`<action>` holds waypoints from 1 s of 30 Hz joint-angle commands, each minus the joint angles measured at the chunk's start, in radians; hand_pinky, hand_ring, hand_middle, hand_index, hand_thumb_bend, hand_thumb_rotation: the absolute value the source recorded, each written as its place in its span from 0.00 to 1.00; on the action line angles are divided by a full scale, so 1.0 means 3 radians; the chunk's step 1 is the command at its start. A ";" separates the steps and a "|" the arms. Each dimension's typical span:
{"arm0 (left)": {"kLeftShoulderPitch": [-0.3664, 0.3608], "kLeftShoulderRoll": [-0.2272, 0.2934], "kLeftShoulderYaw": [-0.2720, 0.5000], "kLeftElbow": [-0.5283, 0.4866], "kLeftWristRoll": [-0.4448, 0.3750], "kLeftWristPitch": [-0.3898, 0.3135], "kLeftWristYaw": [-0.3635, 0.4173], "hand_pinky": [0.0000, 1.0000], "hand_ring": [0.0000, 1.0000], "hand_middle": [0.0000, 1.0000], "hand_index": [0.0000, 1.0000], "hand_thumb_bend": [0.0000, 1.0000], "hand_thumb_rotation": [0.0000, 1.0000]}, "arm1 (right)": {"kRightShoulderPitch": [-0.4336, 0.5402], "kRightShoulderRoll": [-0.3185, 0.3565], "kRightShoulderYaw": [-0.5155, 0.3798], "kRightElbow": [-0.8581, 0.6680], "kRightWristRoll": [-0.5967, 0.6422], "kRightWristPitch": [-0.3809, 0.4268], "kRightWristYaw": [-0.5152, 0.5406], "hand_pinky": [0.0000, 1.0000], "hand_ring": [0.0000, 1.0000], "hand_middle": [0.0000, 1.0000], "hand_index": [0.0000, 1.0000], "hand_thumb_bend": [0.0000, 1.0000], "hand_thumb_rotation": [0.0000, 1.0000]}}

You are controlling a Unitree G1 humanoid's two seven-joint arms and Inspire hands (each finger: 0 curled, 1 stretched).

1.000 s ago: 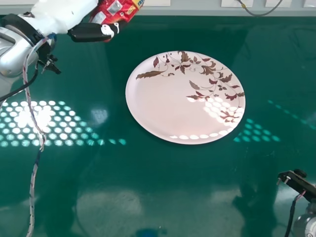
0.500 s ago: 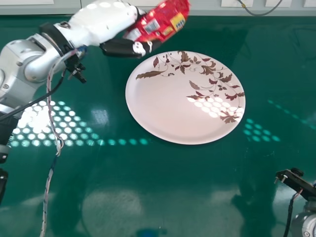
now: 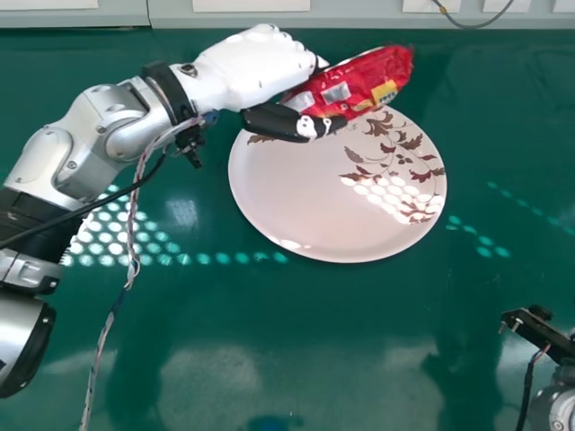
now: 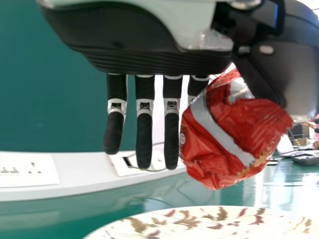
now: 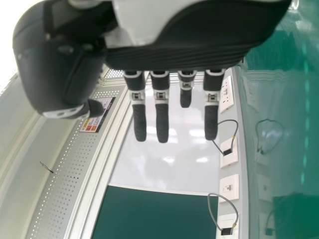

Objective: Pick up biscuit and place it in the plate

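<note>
1. The plate point(image 3: 305, 197), pale and leaf-patterned, lies on the green worktop point(image 3: 359, 341), with spots of light across its surface.
2. The red biscuit packet point(image 3: 359, 85), tilted, is raised off the plate; in the head view it overlaps the plate's far part.
3. My left hand point(image 3: 256, 65) pinches the packet between thumb and fingers.
4. My right hand point(image 5: 162, 119) has straight fingers, slightly spread, in the right wrist view.

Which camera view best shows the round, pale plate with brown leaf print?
The head view: it shows the plate from above, nearly whole, its far edge partly hidden by the left hand and shiny red biscuit packet. The left wrist view shows a leaf-printed part at a low angle.
</note>
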 commanded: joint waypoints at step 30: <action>-0.0524 -0.0351 -0.0577 0.1396 0.0627 -0.0015 0.0433 0.29 0.41 0.52 0.54 0.47 0.00 | 0.0143 0.0076 -0.0022 -0.0103 -0.0013 0.0003 -0.0086 0.62 0.71 0.74 0.73 0.52 0.21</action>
